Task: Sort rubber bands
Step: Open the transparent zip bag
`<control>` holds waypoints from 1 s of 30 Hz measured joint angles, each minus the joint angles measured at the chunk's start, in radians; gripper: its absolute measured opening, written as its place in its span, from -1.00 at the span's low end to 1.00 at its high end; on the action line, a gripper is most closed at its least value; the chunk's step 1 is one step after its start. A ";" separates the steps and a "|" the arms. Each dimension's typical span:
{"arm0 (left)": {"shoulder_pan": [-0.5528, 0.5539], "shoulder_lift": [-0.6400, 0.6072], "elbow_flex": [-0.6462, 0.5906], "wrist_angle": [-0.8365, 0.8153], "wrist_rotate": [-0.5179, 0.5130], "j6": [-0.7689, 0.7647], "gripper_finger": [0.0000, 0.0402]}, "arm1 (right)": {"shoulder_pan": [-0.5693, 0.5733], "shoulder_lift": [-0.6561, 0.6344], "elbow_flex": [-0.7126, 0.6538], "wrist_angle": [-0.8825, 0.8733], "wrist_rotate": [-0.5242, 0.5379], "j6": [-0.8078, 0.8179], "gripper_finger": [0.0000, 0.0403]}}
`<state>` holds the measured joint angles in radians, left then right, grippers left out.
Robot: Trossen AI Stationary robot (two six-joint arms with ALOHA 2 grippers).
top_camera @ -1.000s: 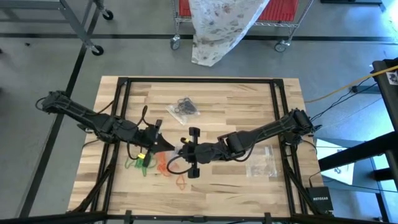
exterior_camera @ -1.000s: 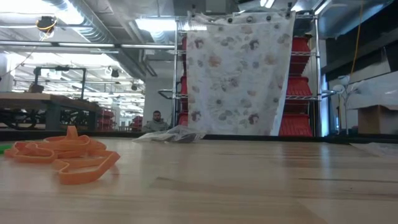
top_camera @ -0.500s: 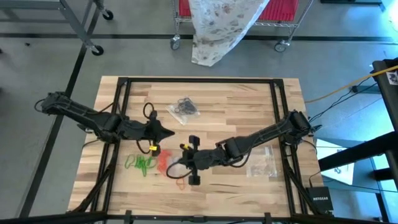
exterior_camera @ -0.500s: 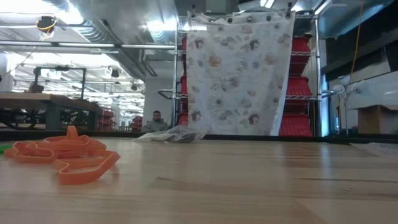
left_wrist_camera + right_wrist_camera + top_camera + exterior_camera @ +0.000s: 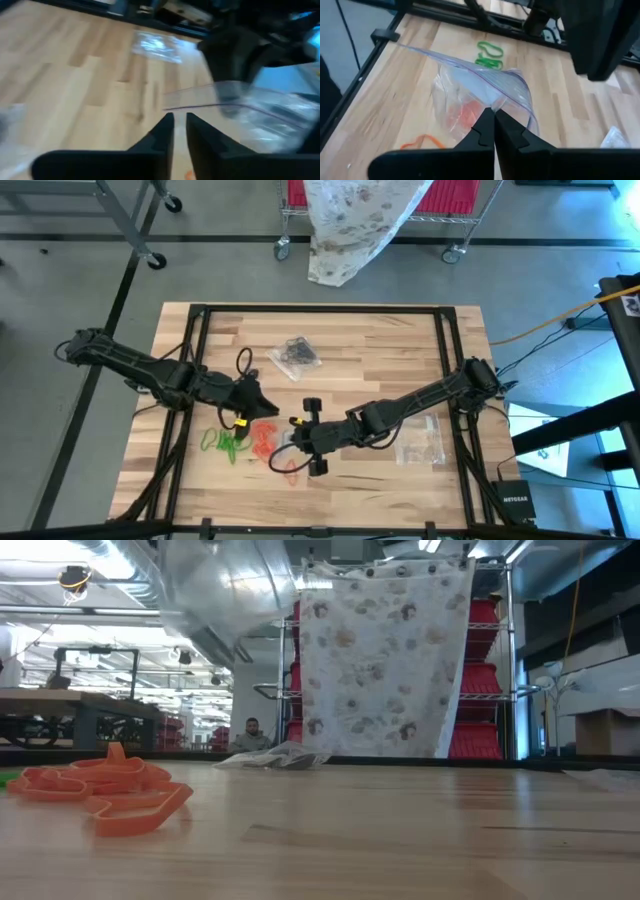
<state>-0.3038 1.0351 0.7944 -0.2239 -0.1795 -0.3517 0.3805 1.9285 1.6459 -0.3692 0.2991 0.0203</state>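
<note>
Orange rubber bands (image 5: pixel 262 435) lie in a loose heap left of the table's middle, with green ones (image 5: pixel 225 442) beside them. The orange heap also shows in the low view (image 5: pixel 110 790). Black bands sit inside a clear bag (image 5: pixel 295 352) farther back. My right gripper (image 5: pixel 493 111) is shut on another clear plastic bag (image 5: pixel 485 82), held above the orange heap. My left gripper (image 5: pixel 180 117) hovers just left of that bag. A narrow gap shows between its fingers, with nothing in it. Its tips are just short of the bag's rim (image 5: pixel 200 106). My right gripper pinches the clear bag's wall close to its open rim (image 5: pixel 496 100) between its two fingers. It comes slanting down from the table's right. The bag spreads out ahead of the fingers, raised over the orange bands, its mouth gaping. Whether its lower end touches the table is unclear.
A third clear bag (image 5: pixel 422 442) lies near the table's right side. One orange band (image 5: pixel 290 472) lies apart, toward the near edge. The black frame rails (image 5: pixel 195 360) run along the table's left and right sides. A wire cart with a flowered cloth (image 5: pixel 385 660) stands beyond the far edge.
My right gripper has sunk a little and gone toward the near edge with the bag. My left gripper has turned a little, still pointing toward the table's right. The bag's blurred clear wall has come into the top of the low view.
</note>
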 joint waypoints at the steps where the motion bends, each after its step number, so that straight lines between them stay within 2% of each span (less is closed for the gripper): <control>1: 0.000 0.000 0.000 0.004 0.023 -0.004 -0.73 | 0.000 0.000 0.000 -0.006 -0.004 -0.002 -1.00; 7: -0.006 0.018 0.000 0.022 0.146 -0.019 -0.37 | 0.000 0.000 0.000 0.004 -0.004 -0.011 -1.00; 12: -0.033 0.083 0.000 0.069 0.162 -0.012 -0.22 | 0.000 -0.002 0.000 0.006 -0.005 -0.026 -1.00; 17: -0.037 0.098 0.000 0.094 0.163 -0.008 -0.18 | -0.001 -0.002 0.000 0.002 -0.005 -0.026 -1.00; 23: -0.028 0.032 0.000 0.078 0.234 -0.036 -0.17 | -0.001 -0.002 0.000 -0.015 -0.004 -0.026 -1.00; 30: -0.064 0.049 0.000 0.105 0.218 -0.076 -0.17 | -0.001 -0.002 0.000 -0.015 -0.004 -0.026 -1.00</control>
<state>-0.3680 1.0837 0.7940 -0.1193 0.0386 -0.4281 0.3794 1.9270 1.6459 -0.3840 0.2955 -0.0059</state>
